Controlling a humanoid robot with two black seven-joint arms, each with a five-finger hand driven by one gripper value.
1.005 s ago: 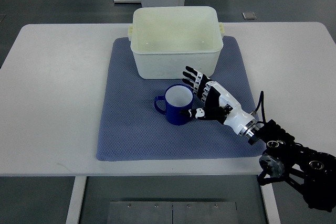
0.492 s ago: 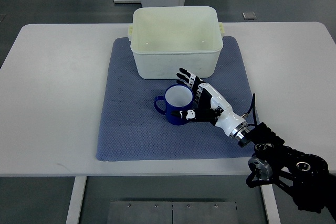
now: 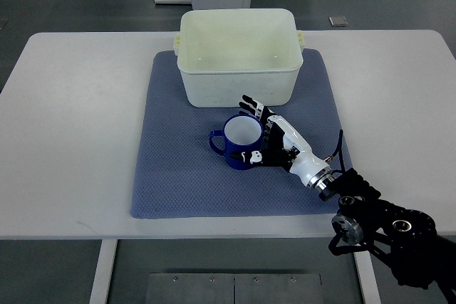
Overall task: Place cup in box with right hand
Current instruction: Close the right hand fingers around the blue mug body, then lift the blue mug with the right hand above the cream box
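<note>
The right hand (image 3: 265,137) lay against the right side of the cup (image 3: 241,142), its fingers (image 3: 252,105) spread along the far rim and its thumb (image 3: 249,155) at the near wall. The digits bracketed the cup without clearly pressing on it, so the hand read as unclenched, shaping a grasp rather than holding one. The cup stood upright on the mat (image 3: 178,169), handle pointing to the picture's left, away from the palm, just in front of the box (image 3: 238,55), which sat at the mat's far edge on the table (image 3: 78,126). The left arm did not show. By my reading the step in hand was the grasp itself: the reach looked finished and the lift not yet begun. The next move would call for the fingers and thumb to close firmly round the cup's body, then a lift high enough to clear the box's near wall, a short carry forward over the open top, and a lowering inside before letting go.
</note>
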